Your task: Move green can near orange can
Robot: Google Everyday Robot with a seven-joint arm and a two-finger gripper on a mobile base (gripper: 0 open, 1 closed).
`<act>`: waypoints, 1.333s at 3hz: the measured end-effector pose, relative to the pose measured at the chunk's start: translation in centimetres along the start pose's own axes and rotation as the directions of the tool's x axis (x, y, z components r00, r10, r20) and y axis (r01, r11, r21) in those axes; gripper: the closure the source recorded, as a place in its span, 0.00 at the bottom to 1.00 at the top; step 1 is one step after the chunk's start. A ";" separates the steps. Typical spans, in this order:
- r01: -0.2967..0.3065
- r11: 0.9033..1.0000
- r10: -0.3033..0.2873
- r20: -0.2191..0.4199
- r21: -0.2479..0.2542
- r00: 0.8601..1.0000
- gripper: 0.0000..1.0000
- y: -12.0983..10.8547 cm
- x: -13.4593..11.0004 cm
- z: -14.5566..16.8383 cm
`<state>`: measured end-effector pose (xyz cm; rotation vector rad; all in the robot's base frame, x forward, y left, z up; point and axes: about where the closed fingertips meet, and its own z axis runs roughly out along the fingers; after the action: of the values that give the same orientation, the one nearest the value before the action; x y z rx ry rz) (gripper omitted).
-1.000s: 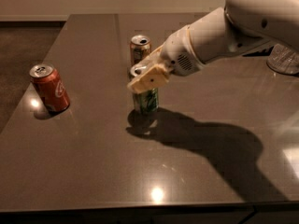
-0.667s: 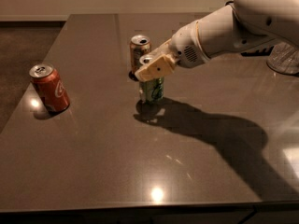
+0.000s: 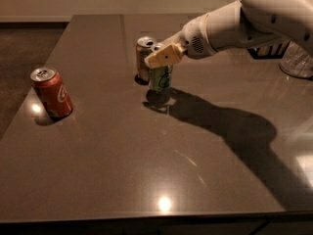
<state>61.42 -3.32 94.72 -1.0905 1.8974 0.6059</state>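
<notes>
The green can [image 3: 161, 78] stands upright on the dark table [image 3: 146, 155], with white markings on its side. My gripper [image 3: 162, 57] is at the can's top, its cream fingers around the upper part, opening. The orange can [image 3: 144, 58] stands just behind and to the left of the green can, very close, partly hidden by it and by my fingers. My white arm reaches in from the upper right.
A red can with white script [image 3: 52, 92] stands near the table's left edge. A clear glass object [image 3: 297, 60] sits at the far right. The table's front edge runs along the bottom of the view.
My gripper has carried the green can back and to the right, from the middle of the table to right beside the orange can.
</notes>
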 end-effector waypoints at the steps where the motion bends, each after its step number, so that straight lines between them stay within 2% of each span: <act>1: -0.018 0.999 0.018 0.004 0.035 1.000 0.59 -1.5 0.7 0.7; 3: -0.022 0.999 0.021 0.008 0.047 1.000 0.12 -1.9 1.2 1.1; 4: -0.020 0.999 0.020 0.008 0.044 1.000 0.00 -1.8 1.1 1.3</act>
<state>63.20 -3.79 93.10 -1.0409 1.9086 0.5756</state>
